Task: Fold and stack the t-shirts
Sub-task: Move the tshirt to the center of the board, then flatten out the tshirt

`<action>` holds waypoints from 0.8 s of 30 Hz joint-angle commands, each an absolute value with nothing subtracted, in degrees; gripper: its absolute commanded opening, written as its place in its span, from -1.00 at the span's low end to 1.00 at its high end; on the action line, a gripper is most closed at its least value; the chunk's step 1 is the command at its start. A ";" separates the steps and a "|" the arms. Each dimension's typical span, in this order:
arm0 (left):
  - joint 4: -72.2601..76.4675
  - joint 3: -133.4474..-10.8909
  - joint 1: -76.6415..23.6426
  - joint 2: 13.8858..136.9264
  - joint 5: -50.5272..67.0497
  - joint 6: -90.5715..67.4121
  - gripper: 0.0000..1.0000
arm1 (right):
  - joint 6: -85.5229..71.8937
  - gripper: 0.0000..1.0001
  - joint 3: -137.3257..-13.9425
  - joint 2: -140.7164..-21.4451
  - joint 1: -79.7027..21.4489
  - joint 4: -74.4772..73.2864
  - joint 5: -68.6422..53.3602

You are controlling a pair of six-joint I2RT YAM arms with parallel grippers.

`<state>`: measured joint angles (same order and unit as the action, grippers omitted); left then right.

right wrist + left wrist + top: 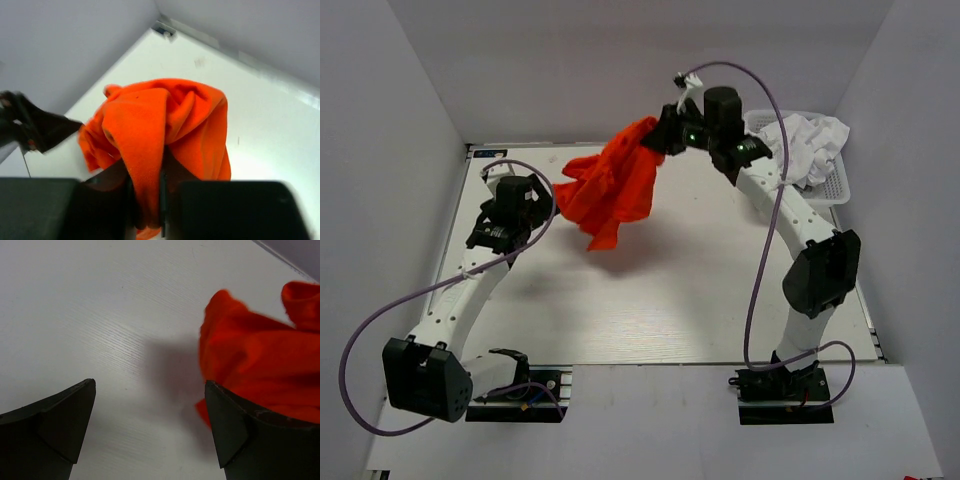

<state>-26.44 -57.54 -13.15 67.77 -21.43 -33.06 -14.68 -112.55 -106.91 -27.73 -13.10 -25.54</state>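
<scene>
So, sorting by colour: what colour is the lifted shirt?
Bright orange-red t-shirt; clearest in top external view.

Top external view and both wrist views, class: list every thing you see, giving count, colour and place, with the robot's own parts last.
Orange-red cloth t-shirt: one, orange-red, hanging bunched from the right gripper above the table's far middle.
White cloth t-shirts: count unclear, white, crumpled in the basket.
White plastic lattice basket: one, white, far right corner.
White wood-grain table: one, white, beneath everything.
Purple cables: two, purple, one along each arm.
Left gripper: one, black, open, over the table's left.
Right gripper: one, black, shut on the orange-red shirt.
</scene>
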 commanded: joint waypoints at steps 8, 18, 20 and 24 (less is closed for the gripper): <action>-34.54 -58.79 -13.36 74.35 -20.75 -38.50 0.99 | -15.74 0.81 -75.77 -94.14 -22.50 -10.37 5.88; -38.58 -55.03 -13.89 79.80 -14.50 -39.81 0.99 | -15.91 0.81 -62.85 -87.80 -22.41 -11.95 7.56; -38.16 -53.88 -13.89 76.39 -12.14 -39.81 0.99 | -16.00 0.81 -62.75 -87.89 -22.33 -11.69 6.85; -35.60 -49.67 -13.89 70.67 -8.09 -38.41 0.99 | -13.02 0.81 -64.24 -88.94 -22.94 -8.53 5.28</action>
